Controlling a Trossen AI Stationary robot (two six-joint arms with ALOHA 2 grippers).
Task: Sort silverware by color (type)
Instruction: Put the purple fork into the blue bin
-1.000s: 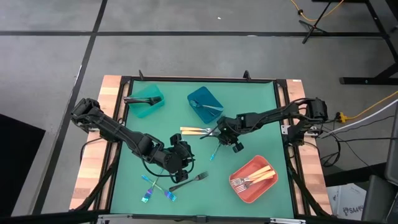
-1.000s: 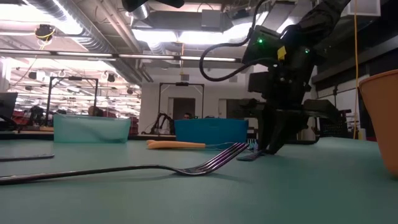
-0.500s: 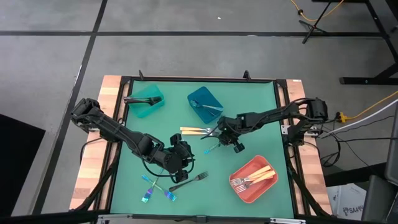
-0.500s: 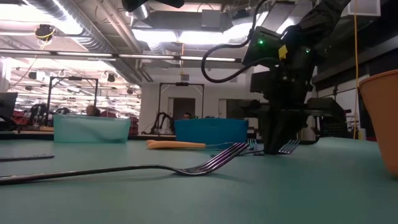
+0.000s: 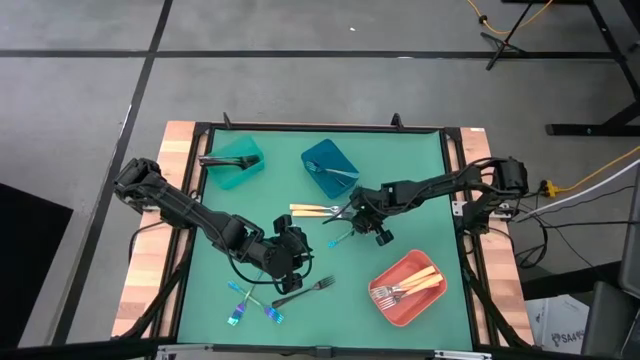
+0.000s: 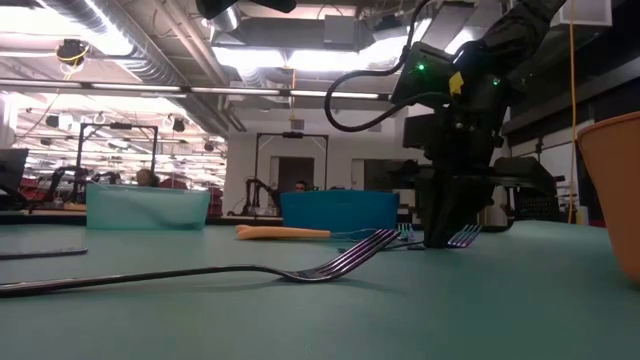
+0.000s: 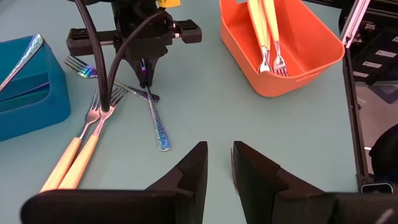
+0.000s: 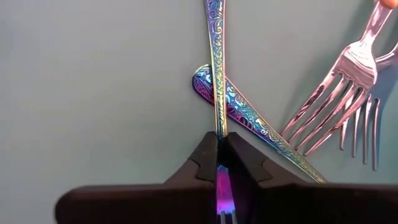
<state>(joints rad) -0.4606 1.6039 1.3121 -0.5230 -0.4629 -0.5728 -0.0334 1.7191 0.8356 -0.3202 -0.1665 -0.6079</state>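
Silverware lies scattered over the green table mat (image 5: 400, 160): thin, flat forks. One iridescent fork (image 8: 216, 68), with an embossed scroll pattern along its blue-teal handle, is pinched in the clenched right gripper (image 5: 352, 214) near the table's middle; its handle crosses a second iridescent fork (image 8: 255, 121) lying on the mat. Just beside them lie two gold-handled forks (image 5: 312, 210) with silver heads. The left gripper (image 5: 293, 247) hangs near the front left, its jaws parted with nothing between them. A dark fork (image 5: 304, 290) lies close by, and what look like more iridescent forks (image 5: 240, 300) lie near the front edge, too small to count surely. The coral bin (image 5: 408, 288) holds gold-handled forks; the blue bin (image 5: 330, 168) and teal bin (image 5: 233, 164) each hold silverware, partly hidden by their walls.
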